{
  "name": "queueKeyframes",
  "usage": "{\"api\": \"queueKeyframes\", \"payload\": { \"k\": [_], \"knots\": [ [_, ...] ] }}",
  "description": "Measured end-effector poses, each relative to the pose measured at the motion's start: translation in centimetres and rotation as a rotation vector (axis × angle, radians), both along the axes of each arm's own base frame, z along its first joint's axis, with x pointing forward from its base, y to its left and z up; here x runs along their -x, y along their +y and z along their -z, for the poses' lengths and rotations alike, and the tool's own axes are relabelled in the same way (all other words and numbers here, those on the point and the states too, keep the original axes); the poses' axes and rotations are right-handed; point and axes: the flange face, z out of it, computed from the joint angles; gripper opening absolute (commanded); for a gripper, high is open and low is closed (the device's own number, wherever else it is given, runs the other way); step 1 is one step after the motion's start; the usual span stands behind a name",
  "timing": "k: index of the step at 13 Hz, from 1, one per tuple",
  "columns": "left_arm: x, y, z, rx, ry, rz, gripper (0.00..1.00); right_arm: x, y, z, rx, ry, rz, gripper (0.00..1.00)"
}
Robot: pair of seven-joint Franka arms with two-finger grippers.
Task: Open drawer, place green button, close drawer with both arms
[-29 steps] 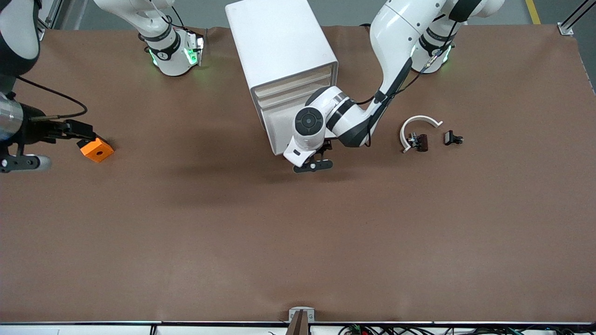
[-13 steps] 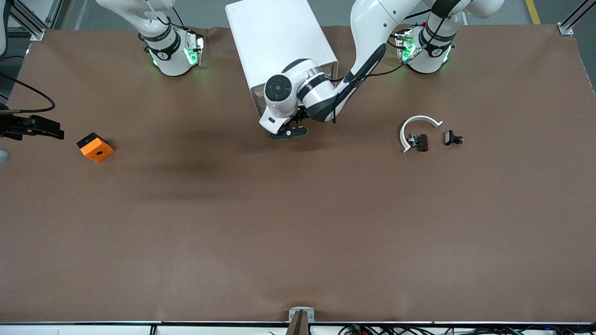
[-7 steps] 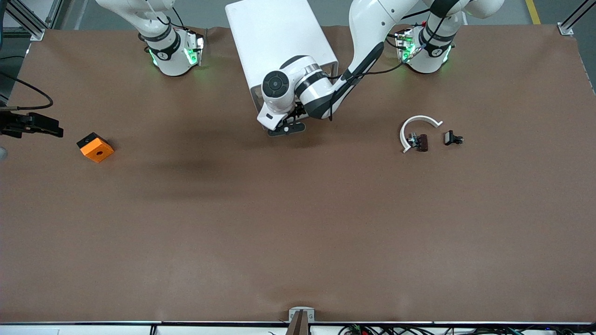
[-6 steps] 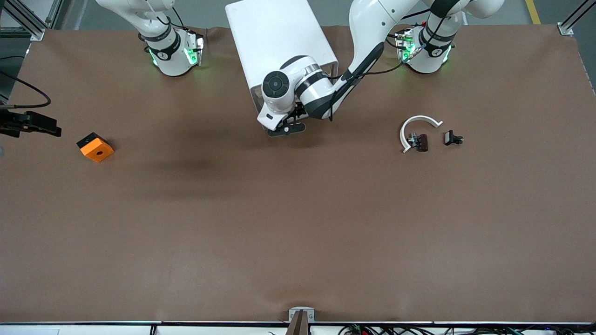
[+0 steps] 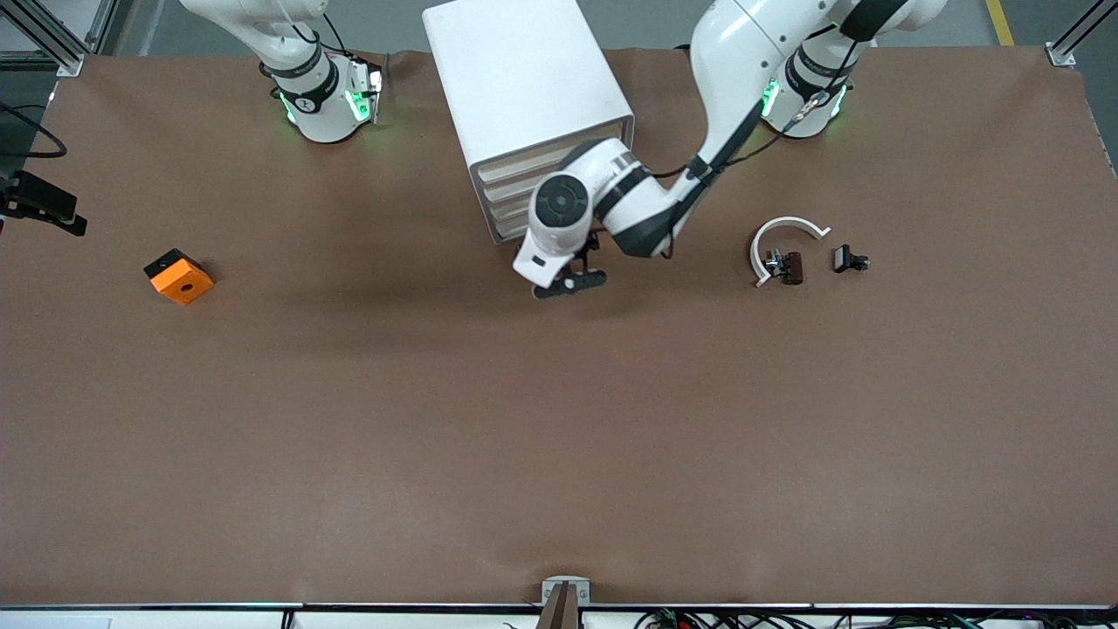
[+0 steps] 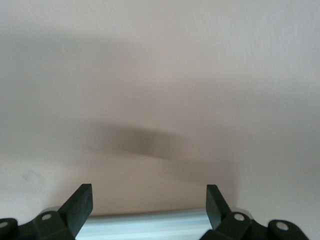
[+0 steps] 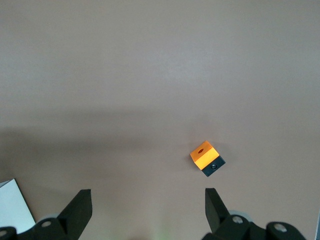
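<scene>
The white drawer cabinet (image 5: 515, 79) stands at the back middle, and all its drawer fronts (image 5: 507, 196) sit flush and shut. My left gripper (image 5: 568, 283) is open and empty, low over the table just in front of the drawers. In the left wrist view (image 6: 147, 196) it shows only bare table and a pale strip (image 6: 145, 226). My right gripper (image 5: 39, 203) is open and empty at the right arm's end of the table. In the right wrist view (image 7: 146, 197) it hangs high above the orange block (image 7: 206, 157). No green-capped button shows in any view.
The orange block (image 5: 179, 277) lies at the right arm's end of the table. A dark brown part with a white curved ring (image 5: 784, 253) and a tiny black part (image 5: 849, 259) lie toward the left arm's end. A white corner (image 7: 12, 207) shows in the right wrist view.
The lowest drawer stood open, then my left gripper pushed it shut and has now drawn back from the cabinet. My right gripper has moved away from the orange block toward the table's end.
</scene>
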Motion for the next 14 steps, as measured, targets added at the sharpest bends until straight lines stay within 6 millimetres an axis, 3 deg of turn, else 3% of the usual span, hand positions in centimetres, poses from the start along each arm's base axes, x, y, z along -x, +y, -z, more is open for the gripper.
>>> {"api": "queueKeyframes", "payload": {
  "k": [3,7,11,14],
  "knots": [
    [-6.9,7.3,-2.7,0.027,-0.023,0.032,1.00,0.7,0.2,-0.5,-0.008,-0.009,-0.001,1.00],
    [-12.9,18.9,-10.7,0.027,-0.036,0.118,1.00,1.6,-0.3,-0.8,-0.018,-0.011,0.011,1.00],
    [-15.8,33.0,-18.7,0.040,-0.061,0.226,1.00,2.2,-1.6,-0.6,-0.028,-0.008,0.053,1.00],
    [-16.2,44.3,-23.8,0.053,-0.111,0.293,1.00,2.8,-2.1,-0.2,-0.047,-0.007,0.096,1.00]
  ]
}}
